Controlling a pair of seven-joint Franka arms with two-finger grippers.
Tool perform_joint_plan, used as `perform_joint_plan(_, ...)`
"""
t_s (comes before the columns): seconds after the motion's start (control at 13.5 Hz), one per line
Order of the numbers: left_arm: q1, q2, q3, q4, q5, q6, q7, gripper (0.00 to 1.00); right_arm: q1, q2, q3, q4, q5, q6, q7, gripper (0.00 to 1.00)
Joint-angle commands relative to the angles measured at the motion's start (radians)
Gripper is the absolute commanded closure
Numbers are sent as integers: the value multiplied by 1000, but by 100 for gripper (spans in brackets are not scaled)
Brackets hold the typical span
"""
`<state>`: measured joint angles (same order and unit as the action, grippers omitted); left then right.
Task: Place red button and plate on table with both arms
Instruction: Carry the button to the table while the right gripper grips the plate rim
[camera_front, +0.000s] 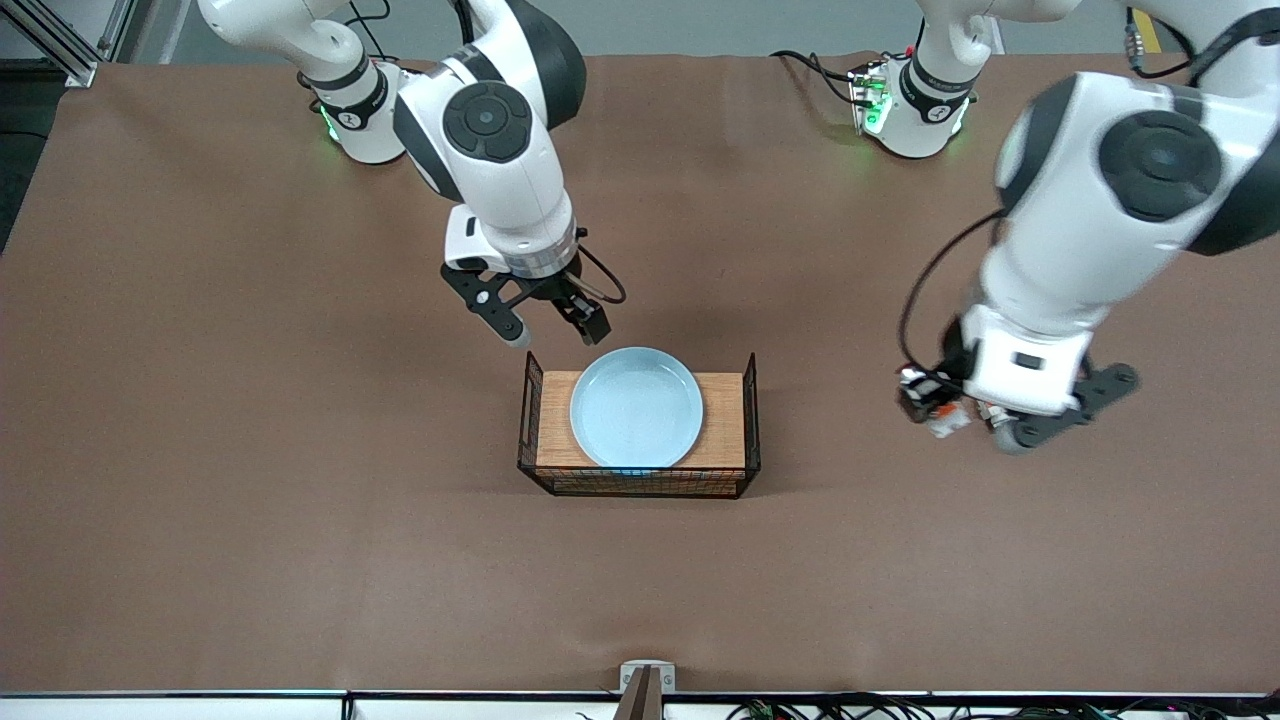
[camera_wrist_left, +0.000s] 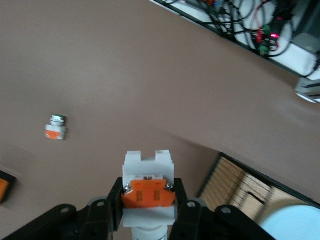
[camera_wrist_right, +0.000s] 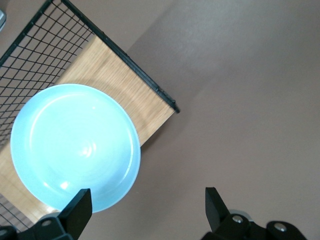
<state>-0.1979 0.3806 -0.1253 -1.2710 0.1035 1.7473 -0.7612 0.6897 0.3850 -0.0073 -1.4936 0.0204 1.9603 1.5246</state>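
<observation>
While the round pale-blue plate (camera_front: 636, 407) lies on the small wooden board with black wire sides (camera_front: 726, 385) in the middle of the brown counter (camera_front: 250, 480), the left hand (camera_front: 940, 405) hangs over bare counter toward the left arm's end, clamped on the small white block with the orange-red patch, the red button (camera_wrist_left: 148, 187). So the button seems the step in hand: it looks carried but not yet set down, and the next move would call for lowering it to the counter and letting go. The right hand (camera_front: 558, 326) hovers well above the plate and back from it on the robots' side, fingers spread wide and empty, apparently lining up to take the plate off the board. I count one plate, one board, two arms, one held button, and one stubbier white-and-orange piece (camera_wrist_left: 56, 128) lying loose on the counter.
</observation>
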Motion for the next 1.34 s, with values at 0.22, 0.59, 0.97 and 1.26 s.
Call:
perform_joint_plan(0.22, 190, -14, -10, -116, 4, 0, 307, 100, -2, 92, -14, 65, -19, 74, 139, 1)
perform_joint_plan(0.59, 336, 7, -8, -314, 11, 202, 488, 100, -2, 208, -14, 139, -20, 75, 207, 3)
perform_joint_plan(0.97, 432, 84, -5, -496, 21, 467, 575, 100, 1, 238, -13, 147, -20, 80, 203, 25)
perform_joint_plan(1.26, 507, 202, -5, -508, 21, 607, 675, 100, 11, 241, -13, 145, -20, 80, 166, 43)
